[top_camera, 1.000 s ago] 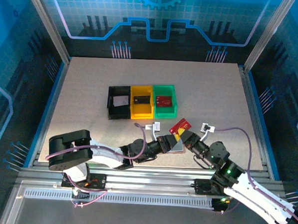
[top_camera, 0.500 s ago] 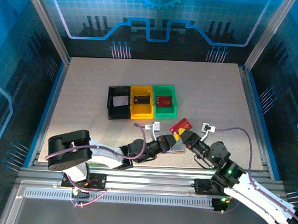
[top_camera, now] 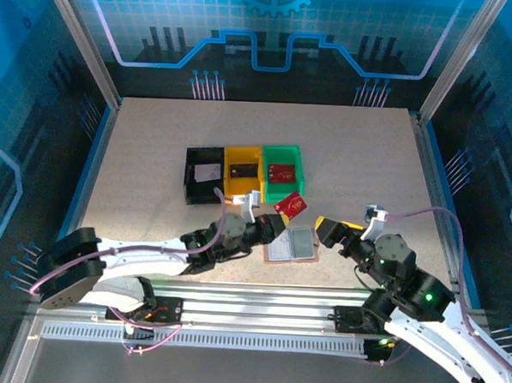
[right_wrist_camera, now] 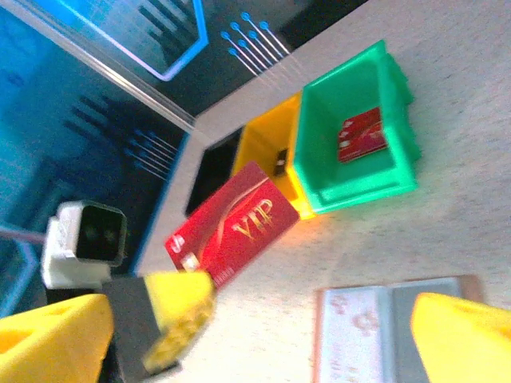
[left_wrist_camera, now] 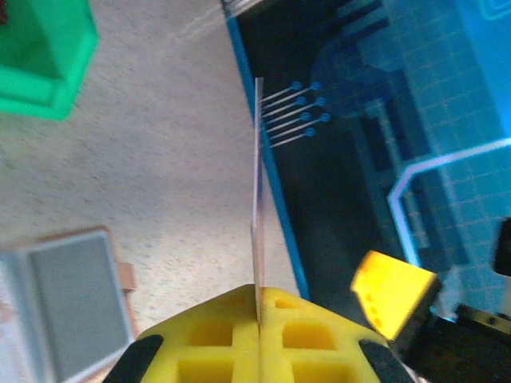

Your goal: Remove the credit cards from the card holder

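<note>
Red VIP card (right_wrist_camera: 231,227) is pinched in the L gripper (top_camera: 280,217), lifted off the table (top_camera: 369,154) between the holder (top_camera: 292,245) and the green tray (top_camera: 283,193). In the L wrist view we see it edge-on, a thin upright line w/ its lower end squeezed between the yellow pads (left_wrist_camera: 231,307), jaws closed tight on it. Holder lies open & flat on the table, just below the card in the top view, pale grey inside facing up w/ a tan rim round it; nothing grips it. R gripper (top_camera: 331,231) hangs just right of the holder, apart from it, fingers (right_wrist_camera: 467,339) spread wide w/ nothing between them. Three trays sit side by side mid-table: black tray (top_camera: 190,175) w/ a white card (top_camera: 208,173), yellow tray (top_camera: 244,193) w/ a dark card (top_camera: 242,168), and the green tray w/ a 2nd red card (top_camera: 281,170) flat on its floor. We can't tell whether the holder has more cards tucked in it.
</note>
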